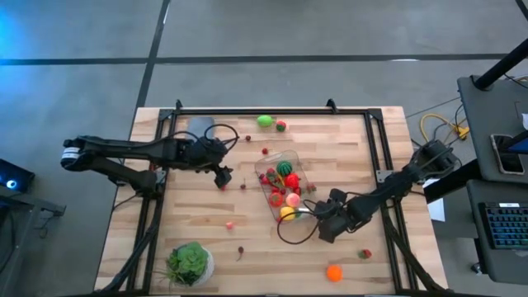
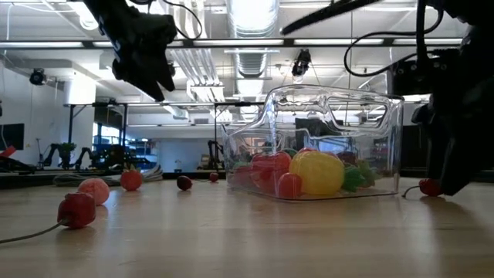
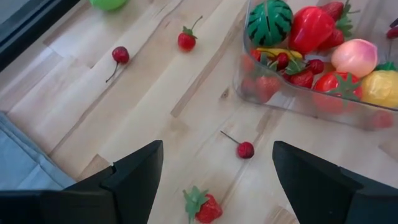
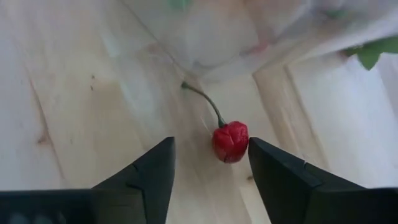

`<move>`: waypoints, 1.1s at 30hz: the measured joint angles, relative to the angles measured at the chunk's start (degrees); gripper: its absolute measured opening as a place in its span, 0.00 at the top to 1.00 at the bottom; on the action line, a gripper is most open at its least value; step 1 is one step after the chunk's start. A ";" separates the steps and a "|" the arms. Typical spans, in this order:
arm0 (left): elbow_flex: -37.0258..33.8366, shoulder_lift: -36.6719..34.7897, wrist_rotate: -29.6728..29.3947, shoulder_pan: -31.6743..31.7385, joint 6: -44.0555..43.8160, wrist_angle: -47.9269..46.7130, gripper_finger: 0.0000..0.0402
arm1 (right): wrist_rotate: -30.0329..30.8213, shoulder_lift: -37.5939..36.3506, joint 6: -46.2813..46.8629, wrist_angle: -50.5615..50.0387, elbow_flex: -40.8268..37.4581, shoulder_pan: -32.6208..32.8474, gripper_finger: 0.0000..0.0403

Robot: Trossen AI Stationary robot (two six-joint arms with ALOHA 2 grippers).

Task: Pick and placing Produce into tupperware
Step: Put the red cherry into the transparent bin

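The clear tupperware (image 1: 280, 186) stands mid-table with several fruits in it: a striped melon (image 3: 269, 22), red pieces, a peach and a yellow one. My left gripper (image 1: 223, 176) hangs open above the table, left of the tub. A strawberry (image 3: 202, 206) and a cherry (image 3: 244, 149) lie on the wood below it. My right gripper (image 4: 208, 149) is open and low at the tub's near right corner (image 2: 444, 181). Its fingers stand either side of a red cherry (image 4: 230, 142) that lies on the table with its stem toward the tub. My right gripper has the cherry (image 4: 231, 143) lying on the table between its open fingers, close against one finger (image 4: 273, 174). I cannot tell whether that finger touches it. My left gripper touches nothing.
Loose fruits lie about: a green piece (image 1: 264, 121) and a red one at the far edge, an orange (image 1: 333, 272) and a strawberry (image 1: 365, 254) near right, small cherries left of the tub. A leafy head in a white bowl (image 1: 190, 262) sits near left; a grey cloth (image 1: 200, 128) far left.
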 joint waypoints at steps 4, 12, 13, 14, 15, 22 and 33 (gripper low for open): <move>0.00 0.44 0.02 0.00 0.18 0.03 0.28 | -0.03 0.56 0.24 0.38 -0.06 -0.10 0.53; 0.00 0.44 0.02 0.00 0.27 0.05 0.28 | 0.77 0.65 0.44 0.28 -0.06 -0.13 0.58; 0.00 0.42 0.02 0.00 0.27 0.03 0.28 | 0.90 0.65 0.45 0.28 -0.06 -0.13 0.60; 0.00 0.44 0.02 0.00 0.27 0.05 0.28 | 0.98 0.65 0.44 0.28 -0.06 -0.13 0.62; 0.00 0.44 0.02 0.00 0.27 0.07 0.28 | 1.00 0.63 0.44 0.28 -0.06 -0.13 0.64; 0.00 0.43 0.02 0.00 0.29 0.15 0.28 | 1.01 0.60 0.18 0.25 -0.03 -0.13 0.77; 0.00 0.43 0.00 0.00 0.72 0.21 0.28 | -2.28 0.23 0.66 -2.18 2.09 -0.09 0.84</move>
